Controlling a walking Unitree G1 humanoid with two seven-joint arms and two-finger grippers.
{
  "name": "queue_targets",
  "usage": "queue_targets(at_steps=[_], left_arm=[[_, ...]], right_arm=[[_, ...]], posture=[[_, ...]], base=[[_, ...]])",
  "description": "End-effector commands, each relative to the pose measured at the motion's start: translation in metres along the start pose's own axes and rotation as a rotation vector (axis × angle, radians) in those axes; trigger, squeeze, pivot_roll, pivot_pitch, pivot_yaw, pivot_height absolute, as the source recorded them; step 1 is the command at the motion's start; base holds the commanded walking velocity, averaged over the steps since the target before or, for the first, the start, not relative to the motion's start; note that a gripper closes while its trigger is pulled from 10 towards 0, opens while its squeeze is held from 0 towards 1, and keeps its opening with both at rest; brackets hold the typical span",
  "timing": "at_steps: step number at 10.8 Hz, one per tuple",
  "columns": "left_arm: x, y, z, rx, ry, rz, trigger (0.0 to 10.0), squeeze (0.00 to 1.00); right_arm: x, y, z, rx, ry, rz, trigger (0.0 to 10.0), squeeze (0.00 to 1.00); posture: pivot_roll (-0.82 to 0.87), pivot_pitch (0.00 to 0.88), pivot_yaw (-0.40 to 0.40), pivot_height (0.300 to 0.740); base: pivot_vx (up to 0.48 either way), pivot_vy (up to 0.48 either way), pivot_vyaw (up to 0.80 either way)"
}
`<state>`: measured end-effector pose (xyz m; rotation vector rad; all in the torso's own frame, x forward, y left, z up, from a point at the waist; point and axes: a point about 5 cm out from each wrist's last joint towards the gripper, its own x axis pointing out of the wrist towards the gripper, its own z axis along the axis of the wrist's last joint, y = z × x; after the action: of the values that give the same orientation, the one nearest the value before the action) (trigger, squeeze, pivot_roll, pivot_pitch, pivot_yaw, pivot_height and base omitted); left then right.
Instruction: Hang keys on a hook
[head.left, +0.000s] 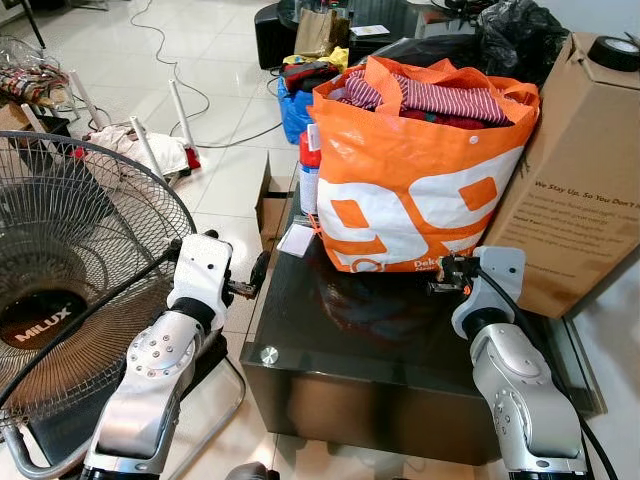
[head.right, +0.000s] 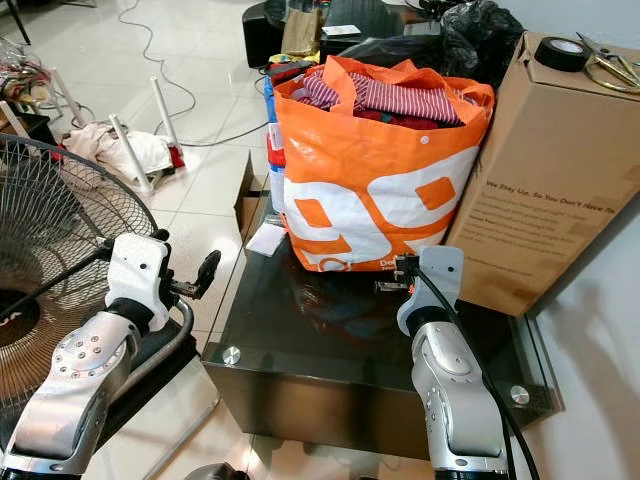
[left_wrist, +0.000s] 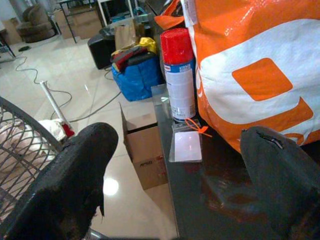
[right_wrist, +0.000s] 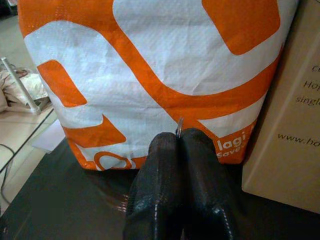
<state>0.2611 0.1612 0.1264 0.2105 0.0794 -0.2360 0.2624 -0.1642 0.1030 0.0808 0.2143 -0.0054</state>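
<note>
Head views, left gripper (head.left: 250, 282): we see its two black fingers spread apart, holding nothing, hanging just off the near left corner of the dark glass table (head.left: 380, 340).
Head views, right gripper (head.left: 440, 274): we see it over the table top, its tips pressed together and almost touching the lower front of the orange and white bag (head.left: 410, 190).
Head views, ahead of the right fingers: the bag, full of striped red clothes (head.left: 440, 98), stands on the table; a brown cardboard box (head.left: 575, 180) stands beside it, off to the right of these fingers, with a roll of black tape (head.right: 560, 52) and scissors (head.right: 610, 62) on top.
Head views, left of the left fingers: a standing fan (head.left: 60, 280) with a wire grille.
Left wrist view, fingers (left_wrist: 75, 180): we see both pads wide apart, released, nothing between them.
Left wrist view, between and beyond the fingers: a clear plastic tag (left_wrist: 186, 145) with an orange tie lies on the glass; behind it a spray can with a red cap (left_wrist: 179, 75) stands against the bag. A small cardboard box (left_wrist: 145, 145) sits on the floor beside the table.
Right wrist view, fingers (right_wrist: 165, 185): we see them clenched together, with a thin sliver of metal (right_wrist: 179, 125) sticking out at the tips; it may be part of the keys, but we cannot tell.
Right wrist view, beyond the fingertips: the bag's printed face, close in front.
</note>
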Motion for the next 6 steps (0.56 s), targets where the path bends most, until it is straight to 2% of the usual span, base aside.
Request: queue_targets(at_steps=[1, 6], left_arm=[[0.0015, 0.0000, -0.0005, 0.008, 0.003, 0.004, 10.0, 0.00], [0.0025, -0.0023, -0.0015, -0.006, -0.001, 0.014, 10.0, 0.00]], right_arm=[[0.0005, -0.0019, 0.0067, 0.006, -0.017, -0.011, 10.0, 0.00], [0.0017, -0.0046, 0.0094, -0.010, -0.012, -0.007, 10.0, 0.00]], posture=[[0.00, 0.000, 0.017, 0.740], [0.00, 0.000, -0.001, 0.740]], base=[[0.000, 0.000, 0.00], [0.000, 0.000, 0.00]])
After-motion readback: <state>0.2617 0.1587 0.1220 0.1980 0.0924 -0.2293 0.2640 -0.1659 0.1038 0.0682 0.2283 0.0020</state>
